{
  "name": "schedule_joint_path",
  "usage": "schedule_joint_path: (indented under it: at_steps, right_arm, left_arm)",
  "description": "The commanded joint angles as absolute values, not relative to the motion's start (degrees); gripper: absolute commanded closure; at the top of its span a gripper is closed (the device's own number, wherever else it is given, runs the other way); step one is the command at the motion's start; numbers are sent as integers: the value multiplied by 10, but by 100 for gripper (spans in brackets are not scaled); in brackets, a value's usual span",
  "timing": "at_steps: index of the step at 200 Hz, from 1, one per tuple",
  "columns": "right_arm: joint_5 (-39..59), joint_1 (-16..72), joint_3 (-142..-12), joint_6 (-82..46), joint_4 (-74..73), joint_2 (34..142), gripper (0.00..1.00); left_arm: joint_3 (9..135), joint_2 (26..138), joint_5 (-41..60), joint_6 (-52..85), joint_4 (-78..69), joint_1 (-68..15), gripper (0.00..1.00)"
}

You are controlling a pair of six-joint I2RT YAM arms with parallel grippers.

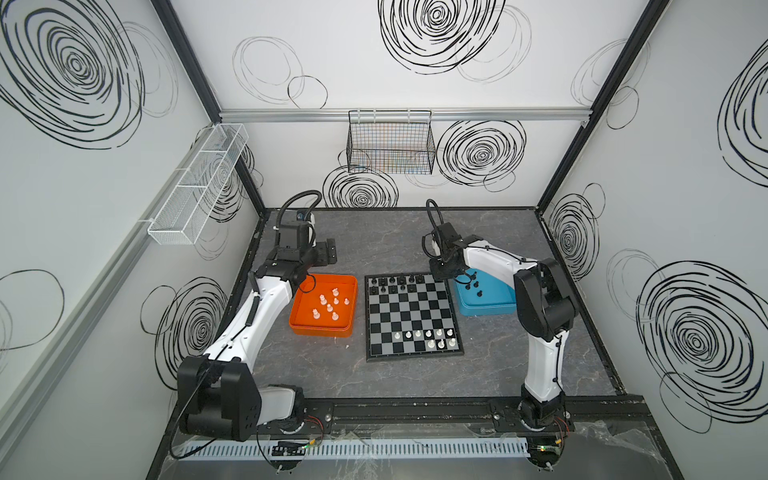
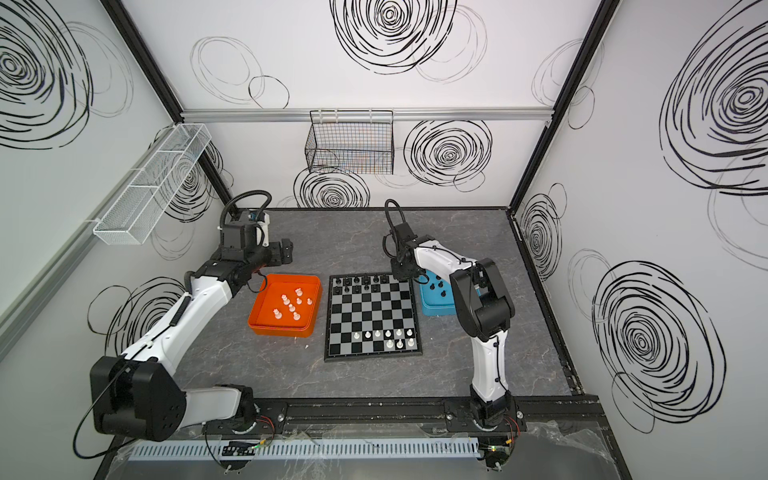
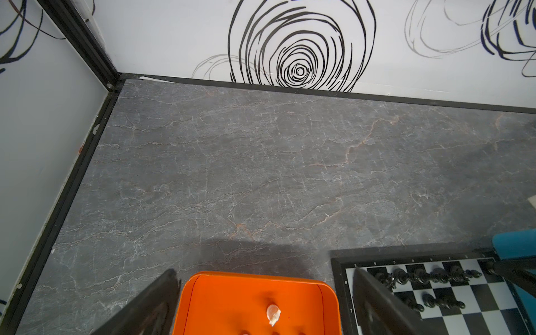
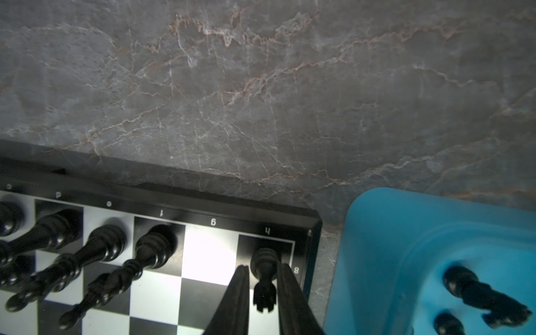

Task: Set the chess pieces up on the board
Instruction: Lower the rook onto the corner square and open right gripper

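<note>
The board lies mid-table, with black chess pieces along its far rows and white chess pieces along its near rows. In the right wrist view a black rook stands on the far right corner square, and my right gripper straddles it with the jaws a little apart, a thin gap showing beside the rook. My left gripper hovers wide open and empty above the far edge of the orange tray. A white piece lies below it in the tray.
The orange tray left of the board holds several white pieces. Right of the board, a blue tray holds black pieces, partly behind my right arm. Bare grey tabletop runs to the back wall.
</note>
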State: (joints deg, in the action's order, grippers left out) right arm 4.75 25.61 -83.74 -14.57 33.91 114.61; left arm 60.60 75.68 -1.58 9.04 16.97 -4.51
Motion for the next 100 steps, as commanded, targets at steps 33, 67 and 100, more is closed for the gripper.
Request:
schedule_joint_path:
  at_steps: [33,67,100]
  right_arm:
    - [43,257,-850,-143,339,1141,71]
    - [37,256,-862,-143,350,1126,64]
    - [46,249,-883,-142,365,1100,51]
  left_arm:
    - [600,757,-21,95,156,-50,4]
    - [600,757,-23,97,158,-50,4]
    - [611,760,-49,127,184,-47,4]
